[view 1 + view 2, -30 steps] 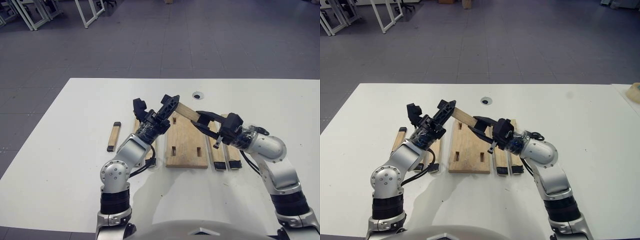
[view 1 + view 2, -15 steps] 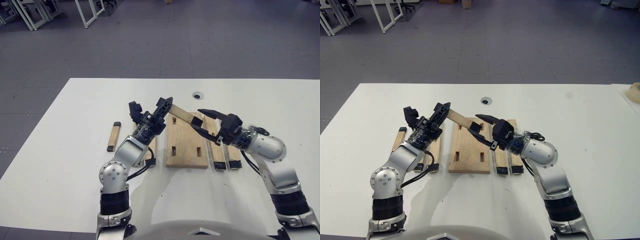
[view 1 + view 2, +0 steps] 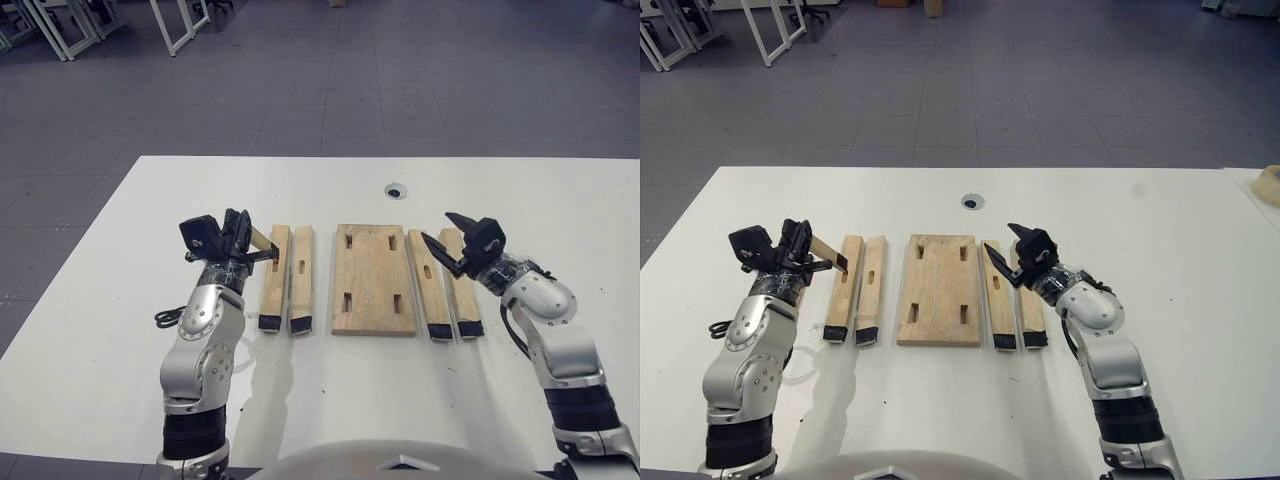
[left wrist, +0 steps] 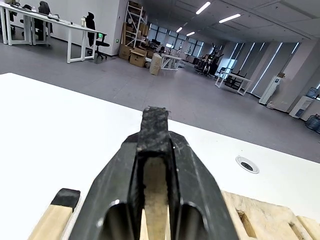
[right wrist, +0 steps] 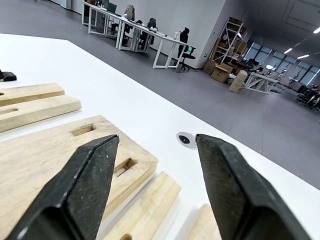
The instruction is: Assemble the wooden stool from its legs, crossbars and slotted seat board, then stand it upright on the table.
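Left gripper [image 3: 236, 244] sits at the left of the white rectangular table [image 3: 110, 300], just left of the row of parts. It is clenched on a short light-wood crossbar with black end caps [image 3: 827, 252]. In the left wrist view its black fingers [image 4: 112, 215] press on both sides of the crossbar [image 4: 154, 192], with one black cap sticking out past the tips. The crossbar's other end slants right and nearer, toward the far part of the leftmost leg; whether it touches cannot be told.

Right of that, two long light-wood legs with slots and black caps [image 3: 273, 278] [image 3: 301, 277] lie flat side by side, running near to far with their caps at the near end.

At the middle lies the flat rectangular wooden seat board with four slots [image 3: 373, 285], apart from the legs on either side. Beyond its far right corner is a small round cable port [image 3: 397, 188] in the table.

Just right of the seat board, two more slotted wooden legs [image 3: 432, 288] [image 3: 464, 290] lie flat and parallel, black caps also at the near end.

Over their far ends is the right gripper [image 3: 449, 238], released, jaws spread wide with nothing between them. The right wrist view shows its two dark fingers [image 5: 80, 200] well apart, with the seat board [image 5: 55, 160] and table beyond.
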{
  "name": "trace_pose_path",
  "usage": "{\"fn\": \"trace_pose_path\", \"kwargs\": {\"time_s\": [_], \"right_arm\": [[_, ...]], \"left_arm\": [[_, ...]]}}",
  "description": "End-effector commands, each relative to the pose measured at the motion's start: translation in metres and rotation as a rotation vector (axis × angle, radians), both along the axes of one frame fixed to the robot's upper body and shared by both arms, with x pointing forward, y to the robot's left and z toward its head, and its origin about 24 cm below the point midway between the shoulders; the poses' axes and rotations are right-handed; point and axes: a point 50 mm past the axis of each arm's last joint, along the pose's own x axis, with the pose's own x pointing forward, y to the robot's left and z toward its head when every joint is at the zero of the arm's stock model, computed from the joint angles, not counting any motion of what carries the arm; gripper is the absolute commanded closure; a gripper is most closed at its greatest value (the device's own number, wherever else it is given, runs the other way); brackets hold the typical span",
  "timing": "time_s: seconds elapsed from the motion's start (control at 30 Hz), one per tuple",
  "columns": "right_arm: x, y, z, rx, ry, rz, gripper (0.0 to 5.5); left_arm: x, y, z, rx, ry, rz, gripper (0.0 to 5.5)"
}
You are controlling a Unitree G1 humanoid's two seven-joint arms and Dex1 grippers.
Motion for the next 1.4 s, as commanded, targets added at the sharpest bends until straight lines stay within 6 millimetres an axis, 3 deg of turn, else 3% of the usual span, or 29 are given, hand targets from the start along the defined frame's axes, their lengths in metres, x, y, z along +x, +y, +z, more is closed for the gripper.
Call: {"fn": "trace_pose_path", "kwargs": {"time_s": [0.03,0.27,0.47,0.77,0.9,1.1,1.4], "right_arm": [[0.0,0.002,0.003,-0.016,-0.008,0.01,2.67],[0.001,0.001,0.003,-0.029,-0.009,0.019,2.67],[0.002,-0.005,0.005,-0.041,-0.011,0.012,2.67],[-0.002,-0.002,0.002,-0.059,-0.01,0.029,2.67],[-0.003,-0.002,0.0,-0.062,-0.006,0.03,2.67],[-0.002,-0.003,0.001,-0.062,-0.006,0.027,2.67],[-0.002,-0.003,0.001,-0.07,-0.004,0.037,2.67]], "left_arm": [[-0.002,0.005,-0.003,0.017,0.011,0.053,5.06],[-0.003,-0.005,-0.016,-0.044,0.047,0.023,5.06],[-0.007,0.005,-0.024,-0.005,0.084,0.07,5.06],[0.004,0.014,-0.005,-0.114,0.006,0.059,5.06],[0.007,0.013,0.001,-0.058,-0.015,-0.026,5.06],[0.005,0.022,-0.008,0.038,0.006,-0.098,5.06],[-0.005,0.033,-0.038,0.066,0.087,-0.086,5.06]]}}
